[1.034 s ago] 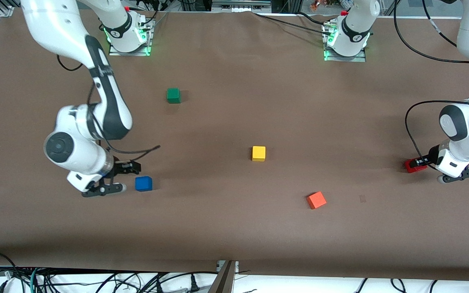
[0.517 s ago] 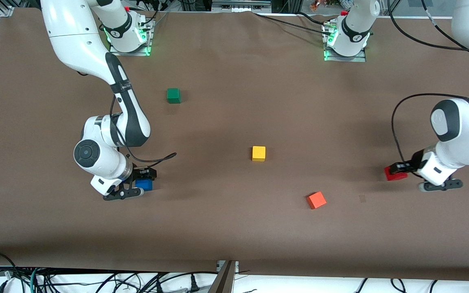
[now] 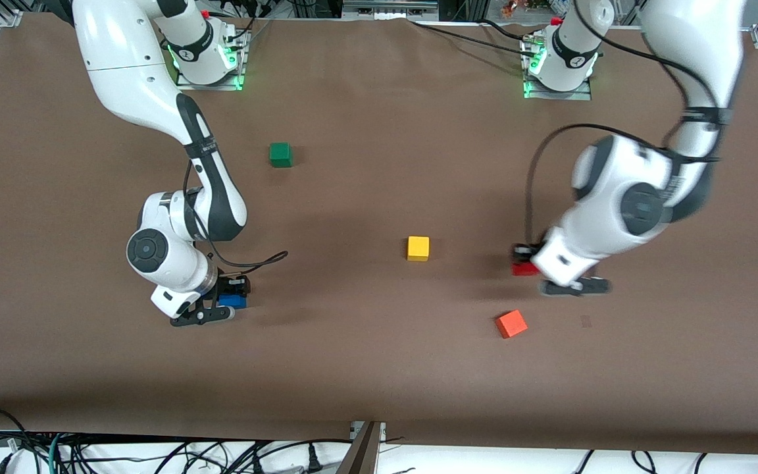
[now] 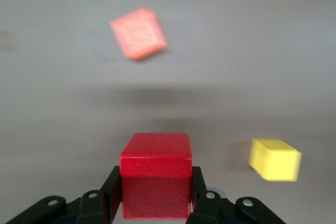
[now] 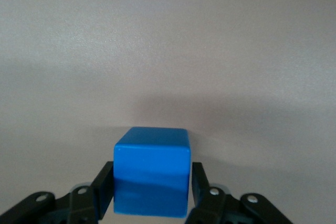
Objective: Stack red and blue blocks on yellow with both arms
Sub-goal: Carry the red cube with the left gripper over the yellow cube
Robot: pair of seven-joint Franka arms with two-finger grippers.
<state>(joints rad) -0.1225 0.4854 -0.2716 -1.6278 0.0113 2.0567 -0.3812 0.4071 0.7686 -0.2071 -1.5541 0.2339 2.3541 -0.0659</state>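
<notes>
The yellow cube (image 3: 418,248) sits on the brown table near its middle. My left gripper (image 3: 525,263) is shut on the red block (image 3: 520,268) and holds it well above the table, between the yellow cube and the left arm's end. In the left wrist view the red block (image 4: 156,182) sits between the fingers, with the yellow cube (image 4: 275,159) ahead to one side. My right gripper (image 3: 229,297) is down at the table toward the right arm's end, closing on the blue block (image 3: 231,301). In the right wrist view the fingers are on both sides of the blue block (image 5: 152,177).
An orange cube (image 3: 511,323) lies nearer the front camera than the red block; it also shows in the left wrist view (image 4: 138,33). A green cube (image 3: 280,154) sits closer to the arm bases. The table is covered in brown paper (image 3: 379,368).
My left arm has swung from its end of the table toward the yellow cube, carrying the red block. My right gripper moved onto the blue block and is closing around it.
</notes>
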